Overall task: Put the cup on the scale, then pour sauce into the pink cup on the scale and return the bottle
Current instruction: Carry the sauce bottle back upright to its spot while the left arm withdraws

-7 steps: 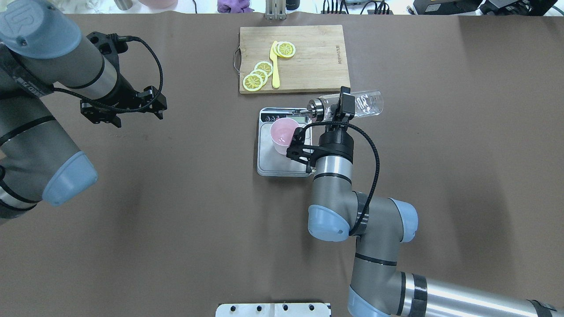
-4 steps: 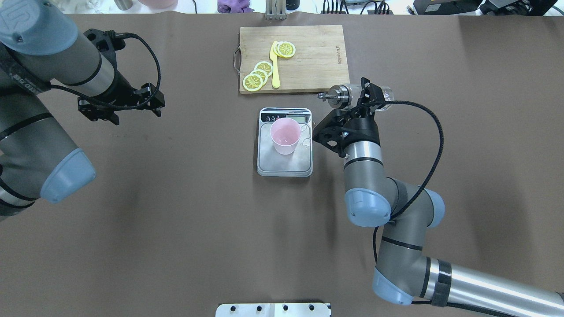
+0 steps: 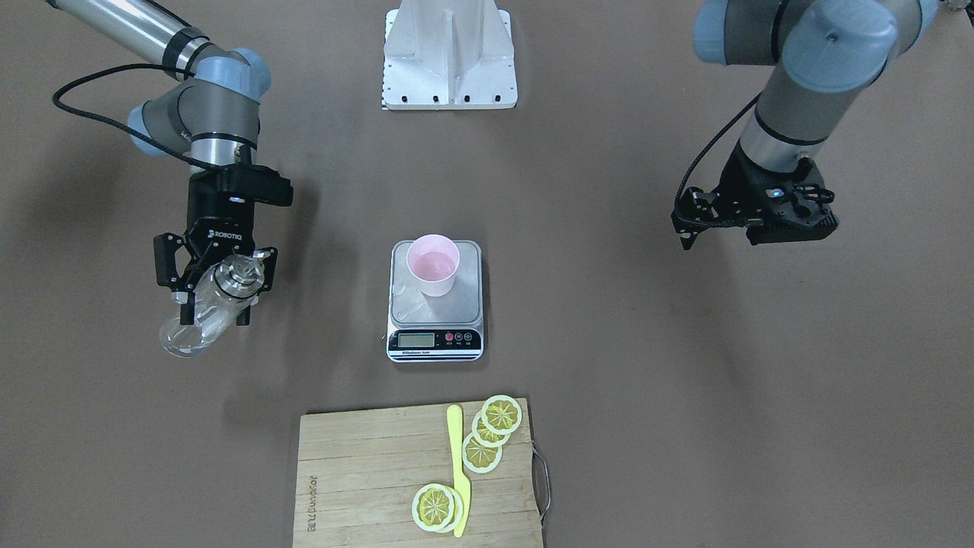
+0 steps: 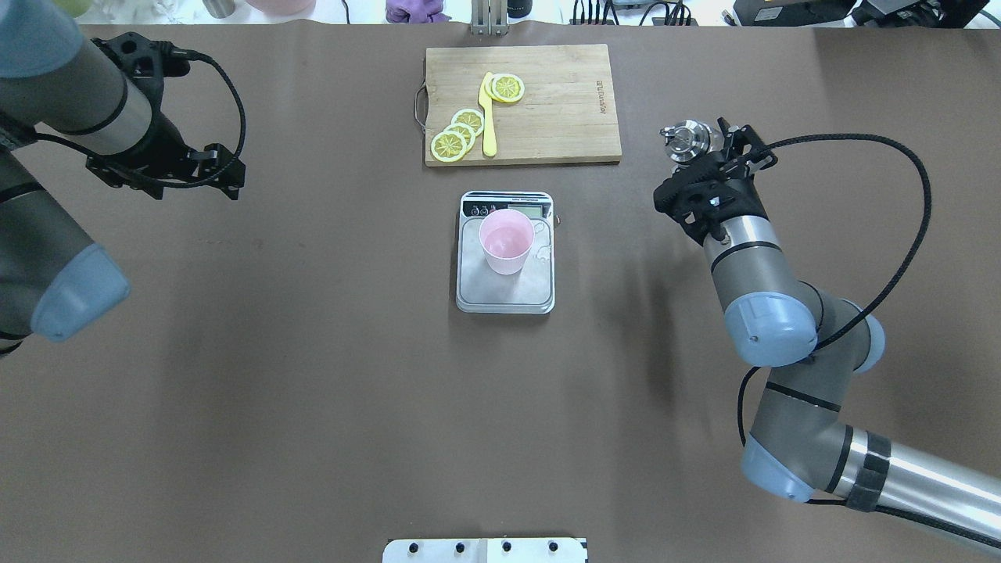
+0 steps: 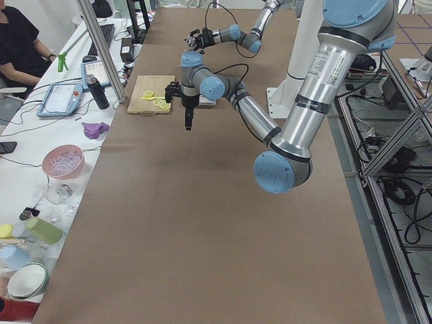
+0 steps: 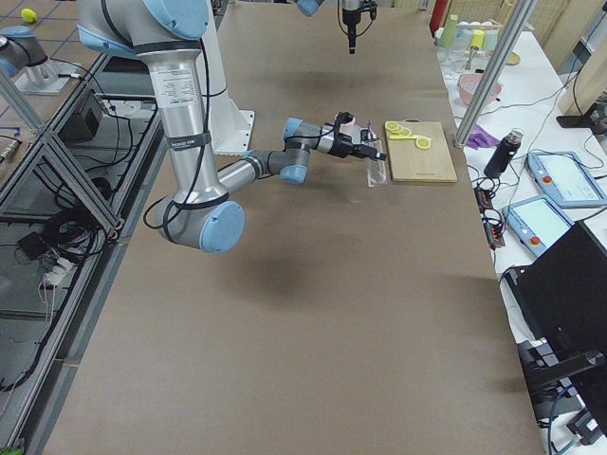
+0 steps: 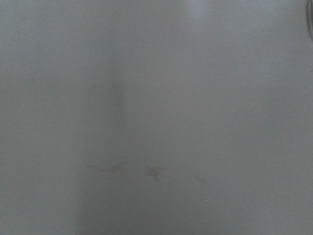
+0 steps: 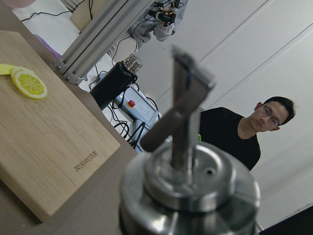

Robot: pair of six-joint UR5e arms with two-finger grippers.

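Observation:
The pale pink cup [image 4: 507, 241] [image 3: 432, 265] stands upright on the steel scale [image 4: 500, 295] [image 3: 466, 303] at the table's middle. A little clear liquid lies on the platform beside the cup [image 3: 408, 301]. My right gripper [image 4: 715, 152] [image 3: 221, 293] is shut on the clear glass bottle [image 3: 199, 323], held above the table well to the right of the scale. Its metal spout cap [image 4: 687, 141] [image 8: 190, 191] points up, the body slanted. My left gripper [image 4: 235, 191] [image 3: 682, 237] hangs empty far left of the scale, its fingers spread wide open.
A wooden cutting board [image 4: 555, 102] [image 3: 358, 472] with lemon slices [image 4: 457, 133] and a yellow knife [image 4: 488, 117] lies beyond the scale. The robot's base plate [image 3: 449, 68] is at the near edge. A person [image 8: 249, 132] sits past the table's end.
My right gripper has carried the bottle from over the cup away to the right and turned it from lying tipped to spout up. My left arm has drawn back leftward.

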